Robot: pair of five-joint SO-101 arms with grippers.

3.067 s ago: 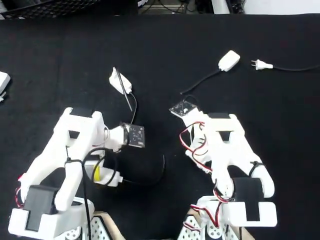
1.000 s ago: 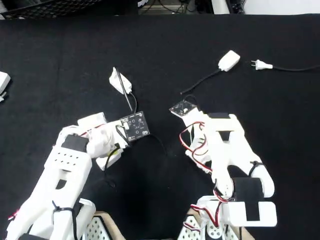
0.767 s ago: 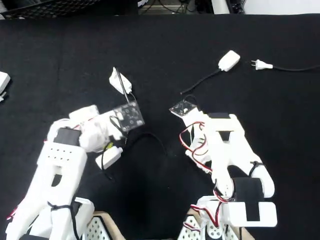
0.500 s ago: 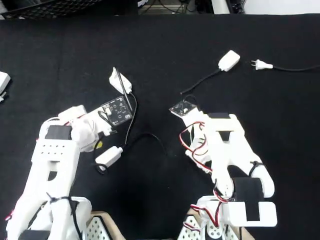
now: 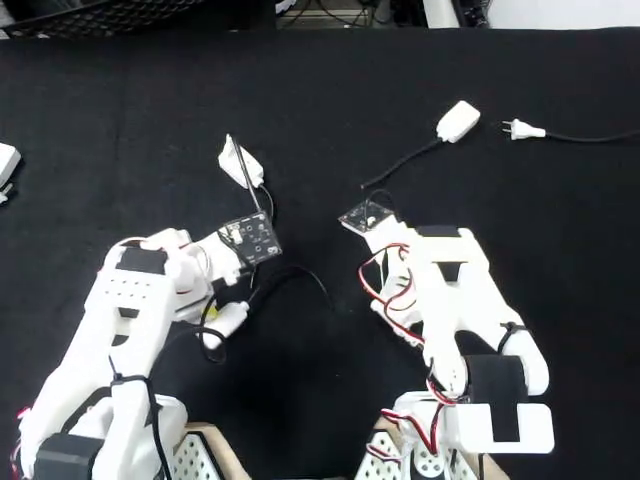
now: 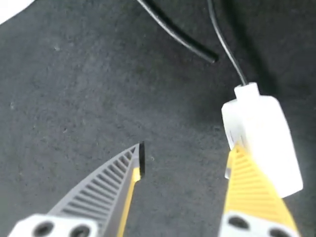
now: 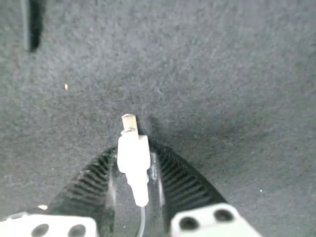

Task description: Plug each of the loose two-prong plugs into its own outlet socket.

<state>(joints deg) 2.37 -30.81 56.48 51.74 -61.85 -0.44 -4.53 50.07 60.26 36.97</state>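
with plug (image 7: 132, 145) clamped in right gripper (image 7: 133, 155), prongs forward, and left gripper (image 6: 186, 154) spread open, socket (image 6: 264, 133) lying just off one finger: shift left sideways to straddle the body, then close squarely without nudging it.

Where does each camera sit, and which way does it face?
High view: fixed overhead, looking down on the black table; the white left arm and white right arm enter from the near edge.
Left wrist view: on the left wrist, looking past the open left claw at the table; a white rectangular outlet socket lies beside one finger.
Right wrist view: on the right wrist, looking along the right claw, shut on a small white plug.
Shared: high and left wrist views both show that socket.
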